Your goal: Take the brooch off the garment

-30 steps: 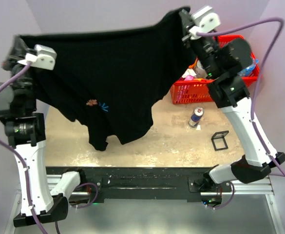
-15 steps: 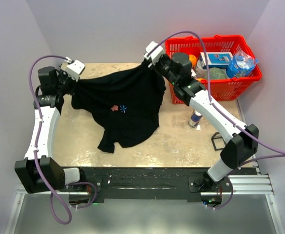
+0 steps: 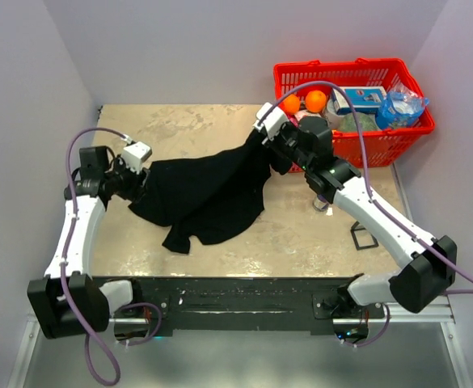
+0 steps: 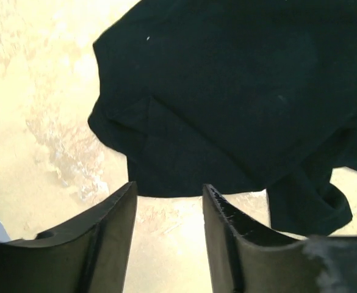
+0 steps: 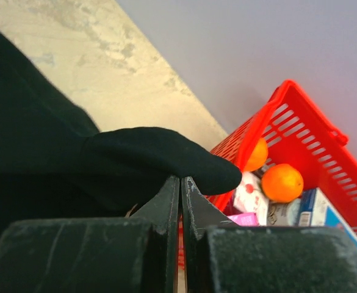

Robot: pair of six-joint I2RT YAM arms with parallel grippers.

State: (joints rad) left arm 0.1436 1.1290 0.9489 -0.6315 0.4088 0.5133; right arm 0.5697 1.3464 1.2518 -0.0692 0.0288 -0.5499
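Right tool (image 5: 180, 180) closed tight, pinching a fold of the black T-shirt (image 3: 208, 190) at its far right corner. Left tool (image 4: 168, 189) jaws partly apart, gripping nothing, just beside the shirt's left edge. Shirt lies crumpled mid-worktop (image 3: 301, 234). Red basket (image 3: 349, 149) far right holds two oranges (image 3: 291, 104), a blue-white box (image 3: 364, 99), other packets.

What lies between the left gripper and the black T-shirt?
In the left wrist view, only bare table shows between the fingers of the open left gripper, and the T-shirt begins at their tips.
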